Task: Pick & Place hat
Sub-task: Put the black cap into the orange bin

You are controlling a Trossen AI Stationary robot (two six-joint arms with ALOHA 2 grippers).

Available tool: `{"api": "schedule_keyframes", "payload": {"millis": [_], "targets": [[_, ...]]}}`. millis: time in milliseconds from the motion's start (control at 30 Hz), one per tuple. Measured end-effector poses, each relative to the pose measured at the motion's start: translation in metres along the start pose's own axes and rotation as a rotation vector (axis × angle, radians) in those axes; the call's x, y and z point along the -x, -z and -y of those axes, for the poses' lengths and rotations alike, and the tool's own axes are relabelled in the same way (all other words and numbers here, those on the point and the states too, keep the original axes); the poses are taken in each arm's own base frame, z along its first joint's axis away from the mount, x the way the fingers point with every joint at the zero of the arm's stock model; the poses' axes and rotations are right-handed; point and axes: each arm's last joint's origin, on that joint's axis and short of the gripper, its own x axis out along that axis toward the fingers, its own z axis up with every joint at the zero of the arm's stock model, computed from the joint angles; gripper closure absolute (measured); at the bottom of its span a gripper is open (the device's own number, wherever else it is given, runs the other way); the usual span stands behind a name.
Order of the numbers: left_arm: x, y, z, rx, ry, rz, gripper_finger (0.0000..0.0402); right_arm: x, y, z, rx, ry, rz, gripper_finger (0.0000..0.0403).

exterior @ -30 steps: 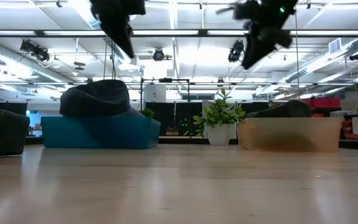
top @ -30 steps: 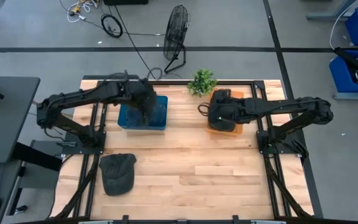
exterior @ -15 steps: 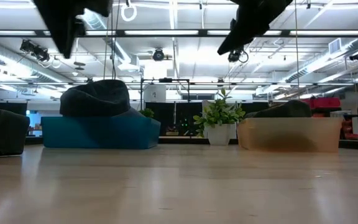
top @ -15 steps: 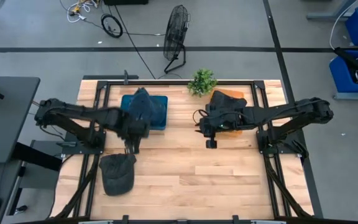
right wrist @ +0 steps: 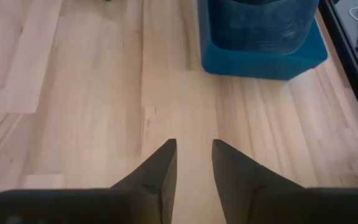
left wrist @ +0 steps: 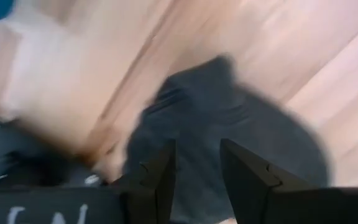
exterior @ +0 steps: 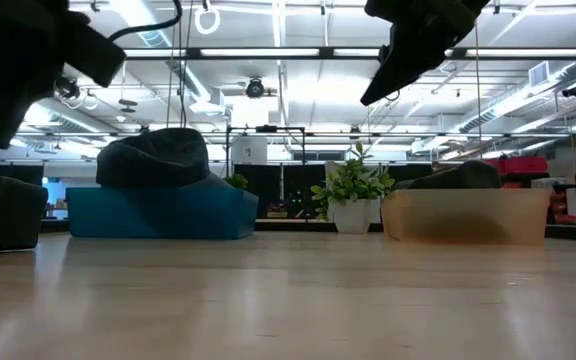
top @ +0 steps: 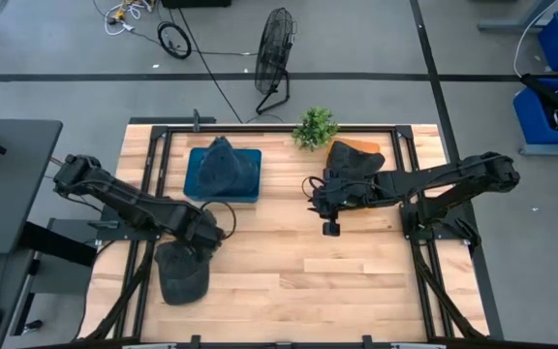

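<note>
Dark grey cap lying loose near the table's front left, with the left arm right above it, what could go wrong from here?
The dark grey cap lies near the wooden table's front-left edge, so a push from the left gripper might slide it off. Soft fabric may fold, leaving only a thin pinch.

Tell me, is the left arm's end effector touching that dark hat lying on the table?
Cannot tell. In the left wrist view the left end effector hangs over the hat, but the blur hides any gap or contact.
</note>
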Motion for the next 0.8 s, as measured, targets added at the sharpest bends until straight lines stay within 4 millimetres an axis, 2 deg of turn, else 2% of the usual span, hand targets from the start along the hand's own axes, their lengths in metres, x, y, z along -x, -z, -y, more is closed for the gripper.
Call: {"api": "schedule_keyframes", "payload": {"millis": [233, 600, 800], "targets": [[0.0, -0.001, 0.013, 0.087, 0.103, 0.057, 0.0274, 0.0, 0.0, 0.0, -0.002, -0.001, 0.003, 0.0297], [-0.003, 0.029, 0.028, 0.246, 0.082, 0.093, 0.0274, 0.0, 0.0, 0.0, 0.068, 0.0, 0.003, 0.0297], [-0.02, 0.043, 0.028, 0.285, 0.074, 0.101, 0.0274, 0.0, 0.0, 0.0, 0.133, -0.001, 0.003, 0.0297]]}}
